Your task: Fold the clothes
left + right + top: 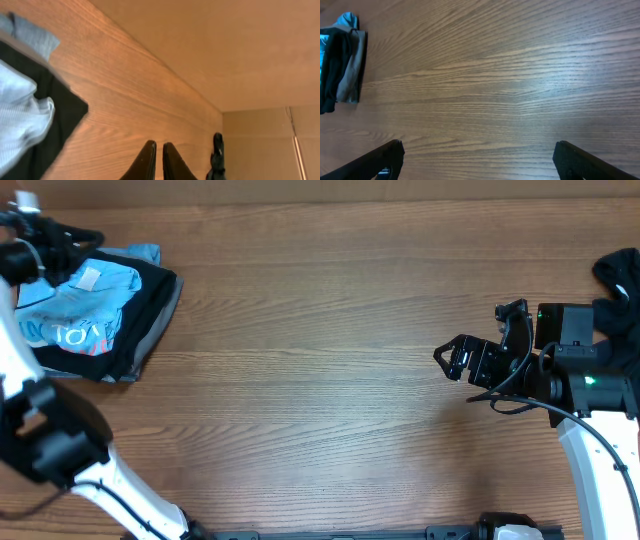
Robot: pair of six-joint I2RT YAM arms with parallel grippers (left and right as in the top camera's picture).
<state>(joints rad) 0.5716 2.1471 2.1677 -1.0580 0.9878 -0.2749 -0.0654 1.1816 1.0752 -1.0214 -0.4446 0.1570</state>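
The clothes lie in a folded stack at the table's far left. A light blue T-shirt with red-and-white lettering is on top, over a black garment and a grey garment. My left gripper is shut and empty, just beyond the stack's far edge. In the left wrist view its fingers are closed together above bare wood, with the blue shirt and black garment to the left. My right gripper is open and empty at mid-right. Its fingers are spread wide over bare wood, and the stack lies far off.
Another black garment lies at the far right edge, behind the right arm. A brown cardboard wall stands behind the table. Bare wooden tabletop spans between the stack and the right gripper.
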